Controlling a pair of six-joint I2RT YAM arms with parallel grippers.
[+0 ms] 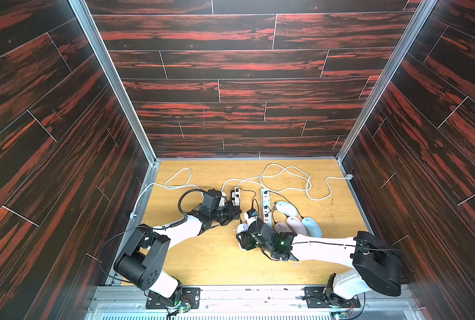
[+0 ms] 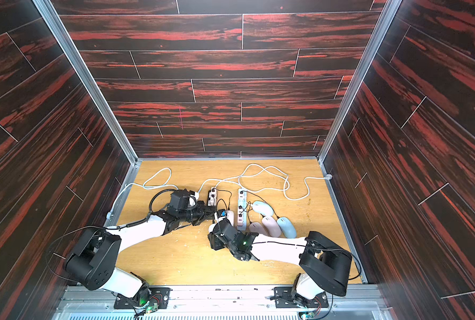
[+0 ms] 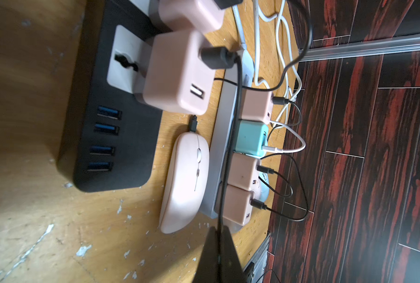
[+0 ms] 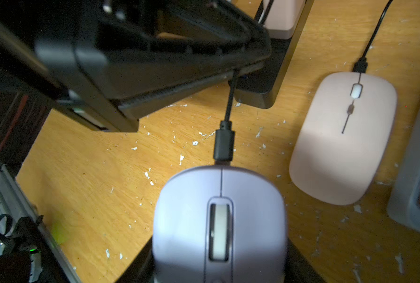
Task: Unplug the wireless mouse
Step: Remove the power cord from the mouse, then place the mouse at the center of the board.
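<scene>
While the left tool (image 3: 218,235) pinches the cable (image 4: 229,103) and the right tool (image 4: 220,269) clamps the lilac mouse (image 4: 189,220), open table (image 1: 217,263) lies nearside.

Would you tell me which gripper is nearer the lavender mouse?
Right. The right gripper grips the lavender mouse; the left gripper is ahead of it, shut on its black cable.

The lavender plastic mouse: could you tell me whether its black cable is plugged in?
Plugged in: the black cable connector meets the front of the lavender plastic mouse.
</scene>
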